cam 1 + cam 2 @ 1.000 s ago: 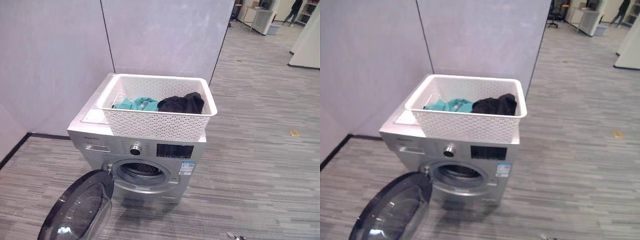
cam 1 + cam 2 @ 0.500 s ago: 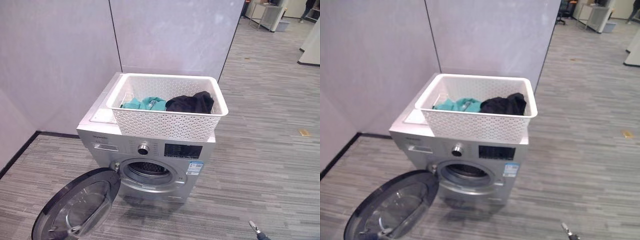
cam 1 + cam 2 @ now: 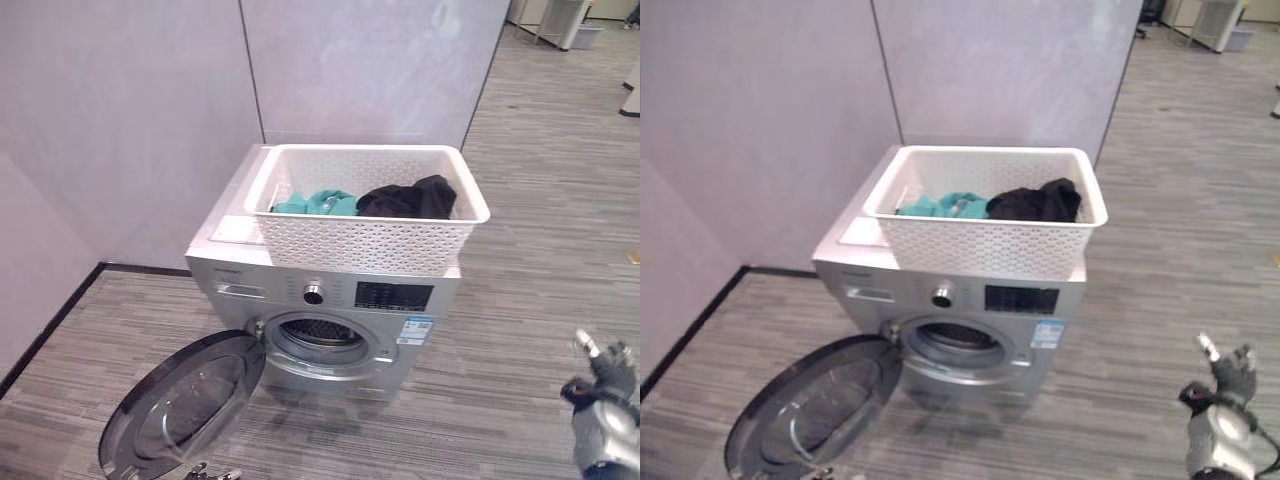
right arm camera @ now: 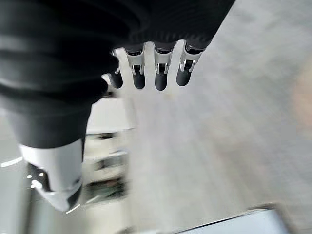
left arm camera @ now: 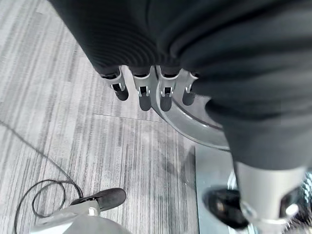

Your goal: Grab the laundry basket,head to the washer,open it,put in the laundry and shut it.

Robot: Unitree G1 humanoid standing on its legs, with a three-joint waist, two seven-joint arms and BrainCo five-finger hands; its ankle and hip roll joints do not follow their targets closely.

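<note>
The white basket [image 3: 367,215] sits on top of the silver washer [image 3: 330,300], holding a teal garment [image 3: 318,203] on the left and a black one [image 3: 408,198] on the right, and neither hand touches it. The washer's round door [image 3: 180,405] hangs wide open toward the near left, leaving the drum mouth [image 3: 322,338] bare. The right hand [image 3: 600,370] is raised at the near right over the grey floor [image 3: 520,330], fingers loosely apart and empty, while the left hand [image 5: 146,87] hovers near the door with its fingers straight, holding nothing.

Perforated white plastic basket [image 3: 368,240] on a glossy silver metal washer [image 3: 330,300]
</note>
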